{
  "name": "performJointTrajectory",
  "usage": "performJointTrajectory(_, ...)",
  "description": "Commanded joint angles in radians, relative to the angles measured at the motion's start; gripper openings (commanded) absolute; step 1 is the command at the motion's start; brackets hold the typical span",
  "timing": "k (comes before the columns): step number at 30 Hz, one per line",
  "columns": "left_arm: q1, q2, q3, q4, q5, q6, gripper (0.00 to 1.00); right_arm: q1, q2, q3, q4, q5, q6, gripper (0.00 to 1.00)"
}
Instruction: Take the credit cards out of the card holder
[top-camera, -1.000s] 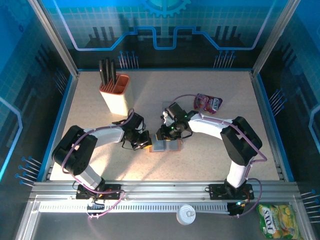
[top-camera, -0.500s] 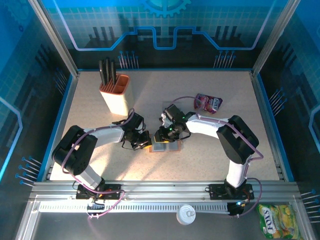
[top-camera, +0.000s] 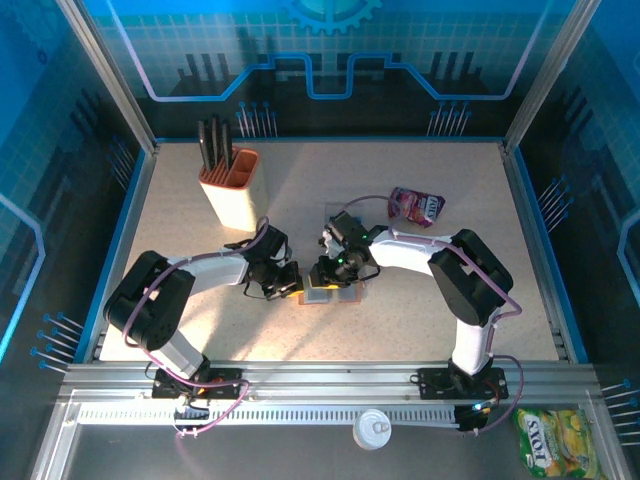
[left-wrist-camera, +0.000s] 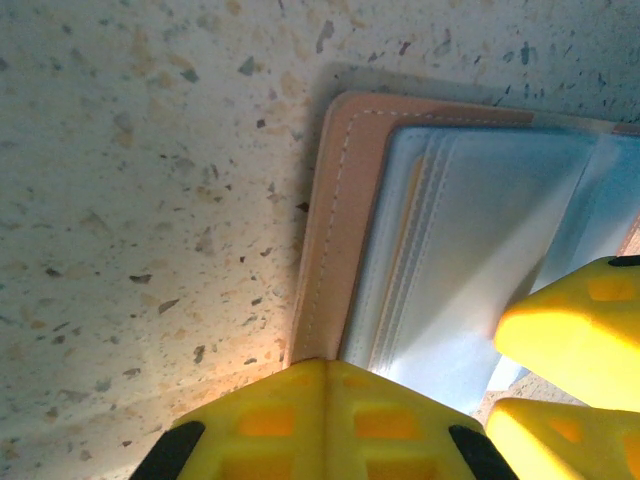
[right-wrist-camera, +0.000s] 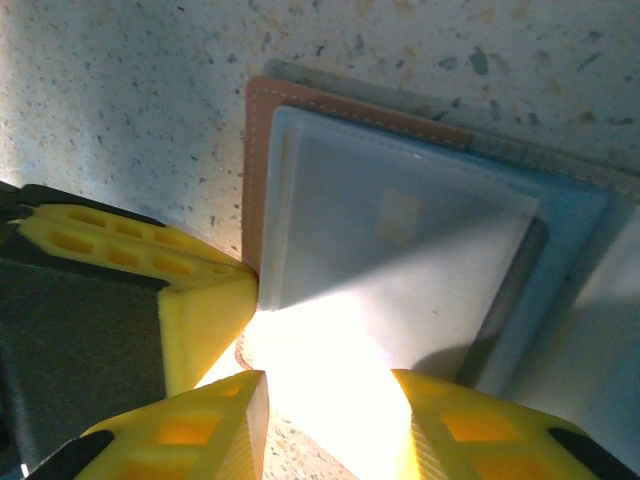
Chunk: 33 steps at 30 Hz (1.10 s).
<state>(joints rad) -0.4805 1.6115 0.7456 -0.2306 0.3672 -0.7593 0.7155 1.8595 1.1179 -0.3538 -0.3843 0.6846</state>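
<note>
The card holder (top-camera: 332, 295) lies open on the speckled table, brown leather border (left-wrist-camera: 330, 200) around grey-blue pockets (right-wrist-camera: 400, 250). The credit cards sit tucked in those pockets; thin stacked edges (left-wrist-camera: 405, 230) show along the left pocket. My left gripper (top-camera: 289, 285) is shut, its yellow tips (left-wrist-camera: 326, 375) resting on the wallet's left border with nothing between them. My right gripper (top-camera: 331, 274) hovers low over the same half. Its jaws (right-wrist-camera: 330, 400) stand apart over the glare-lit pocket, holding nothing that I can make out. The left gripper's fingertips (right-wrist-camera: 205, 310) sit just beside the right gripper's.
An orange-and-cream knife block (top-camera: 230, 190) stands at the back left. A purple-pink snack pouch (top-camera: 417, 206) lies behind the right arm. Off the table in front are a white round lid (top-camera: 375, 428) and a yellow snack bag (top-camera: 556, 443).
The right arm has shifted slightly, bringing its gripper lower over the wallet's left half. The left arm and the wallet have not moved.
</note>
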Motion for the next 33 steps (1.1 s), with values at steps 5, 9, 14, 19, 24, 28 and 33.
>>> performJointTrajectory(5,0.003,-0.007,0.007,-0.035,-0.022,0.015,0.0,0.015,-0.015,0.005,-0.078,0.07,-0.018,0.38)
performJointTrajectory(9,0.005,-0.007,0.007,-0.039,-0.025,0.015,0.0,0.012,-0.025,0.003,-0.09,0.082,-0.025,0.38)
performJointTrajectory(14,0.004,-0.008,0.013,-0.047,-0.028,0.019,0.0,0.01,-0.036,-0.004,-0.093,0.087,-0.03,0.38)
performJointTrajectory(19,0.004,-0.013,0.022,-0.06,-0.035,0.023,0.0,0.002,-0.039,-0.015,-0.076,0.075,-0.027,0.37)
performJointTrajectory(24,0.004,-0.038,0.039,-0.08,-0.042,0.021,0.0,-0.005,-0.037,-0.031,-0.048,0.054,-0.022,0.37)
performJointTrajectory(28,0.003,-0.09,0.053,-0.093,-0.053,0.012,0.0,-0.013,-0.041,-0.057,-0.016,0.035,-0.014,0.37)
performJointTrajectory(33,0.005,-0.111,0.067,-0.057,-0.01,-0.022,0.04,-0.029,-0.05,-0.097,0.048,-0.01,-0.004,0.34)
